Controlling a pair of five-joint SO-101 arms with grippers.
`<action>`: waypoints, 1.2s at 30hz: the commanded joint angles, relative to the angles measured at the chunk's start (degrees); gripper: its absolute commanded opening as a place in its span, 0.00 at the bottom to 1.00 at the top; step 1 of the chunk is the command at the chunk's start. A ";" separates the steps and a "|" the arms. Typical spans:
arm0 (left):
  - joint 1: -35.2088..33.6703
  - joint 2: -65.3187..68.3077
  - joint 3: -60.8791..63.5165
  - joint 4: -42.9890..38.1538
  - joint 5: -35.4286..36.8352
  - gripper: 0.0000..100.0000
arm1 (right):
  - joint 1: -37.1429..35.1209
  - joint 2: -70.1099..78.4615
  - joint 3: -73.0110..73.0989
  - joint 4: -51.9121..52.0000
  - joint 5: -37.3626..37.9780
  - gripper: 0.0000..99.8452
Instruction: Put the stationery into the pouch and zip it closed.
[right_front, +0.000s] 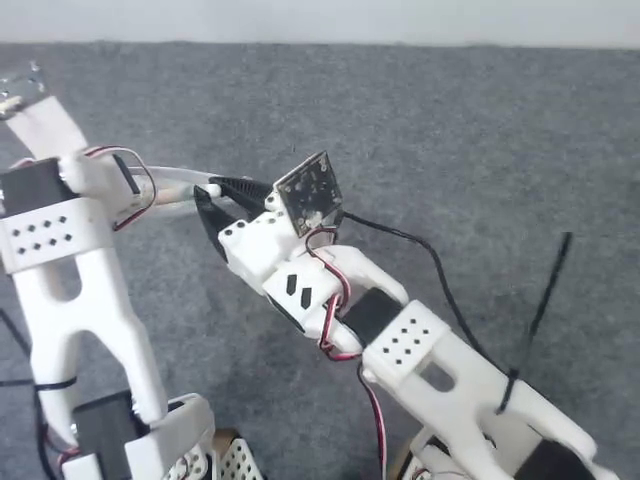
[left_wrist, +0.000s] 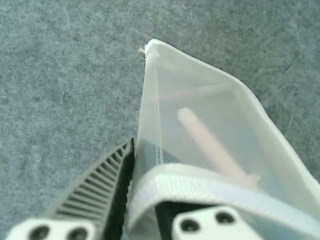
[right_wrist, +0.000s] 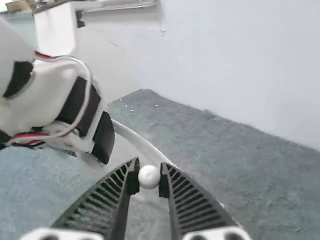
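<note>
A white mesh pouch (left_wrist: 210, 115) hangs over the grey carpet, with a pale pink pen (left_wrist: 210, 147) lying inside it. My left gripper (left_wrist: 145, 212) is shut on the pouch's white zip band (left_wrist: 200, 187). In the high view the pouch (right_front: 178, 186) shows as a pale strip between the two arms. My right gripper (right_wrist: 148, 181) is shut on the white end of a pen-like stick at the pouch's edge (right_wrist: 136, 141). From above, the right gripper (right_front: 208, 192) meets the pouch right beside the left arm's wrist (right_front: 110, 180).
Grey carpet (right_front: 450, 140) covers the table, with a white wall (right_wrist: 240, 60) behind. A black cable (right_front: 545, 290) runs along the right arm. The left arm's body (right_wrist: 55, 110) sits very close to my right gripper.
</note>
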 joint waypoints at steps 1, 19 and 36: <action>-0.09 -0.18 0.22 -1.41 0.18 0.01 | 1.45 -4.18 -6.42 4.97 5.36 0.00; 0.00 -0.18 0.22 -1.41 0.18 0.01 | -12.53 -4.79 -9.49 19.38 13.45 0.23; 0.00 -0.18 0.31 -1.41 0.18 0.01 | -9.01 -15.16 -4.40 21.14 13.45 0.01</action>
